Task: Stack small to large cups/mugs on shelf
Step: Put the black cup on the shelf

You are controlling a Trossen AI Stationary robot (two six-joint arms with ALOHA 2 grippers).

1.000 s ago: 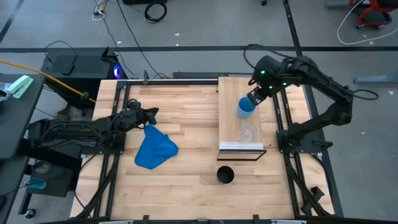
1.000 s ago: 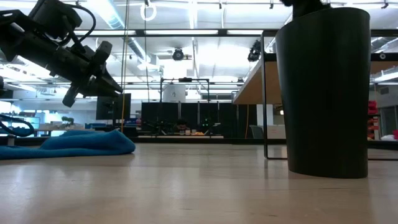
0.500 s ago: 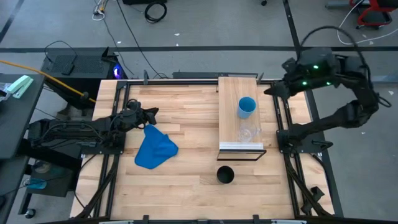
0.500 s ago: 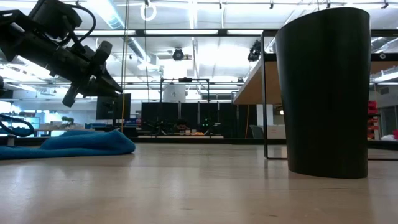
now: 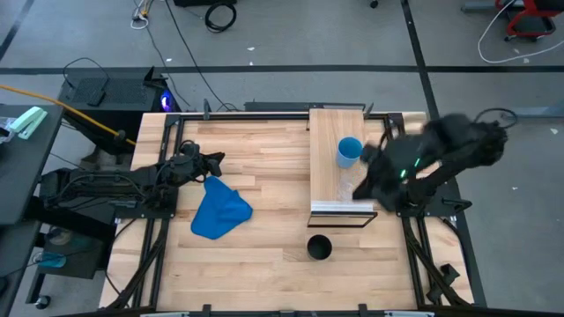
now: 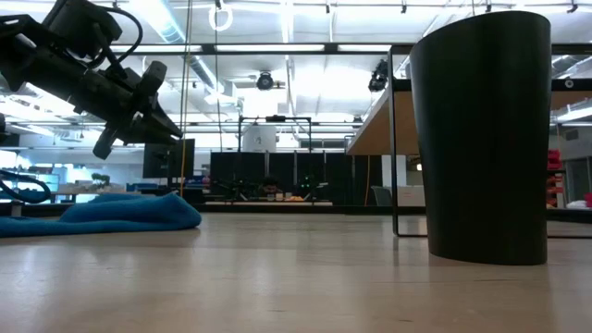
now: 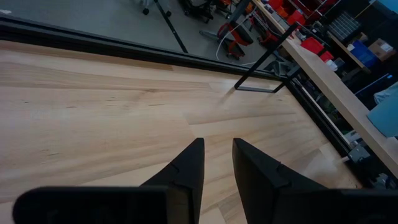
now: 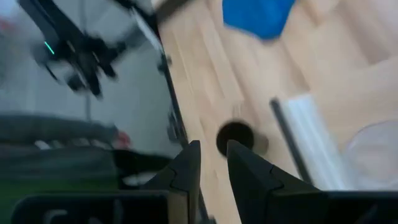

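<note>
with the clear cup (image 5: 352, 188) and blue cup (image 5: 349, 151) sitting on the shelf (image 5: 324, 132), the right claw (image 5: 368, 179), nearly closed and empty, is hanging beside them, needing next to reach toward six o'clock for the black cup (image 5: 319, 248) on the table (image 5: 256, 264).

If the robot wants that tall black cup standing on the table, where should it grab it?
Probably by the rim, coming straight down. The black cup stands upright and open-mouthed on the tabletop, in front of the shelf, so one finger could slip inside and one outside its wall. The right claw, nearly shut, is nearest, and would have to open first.
</note>
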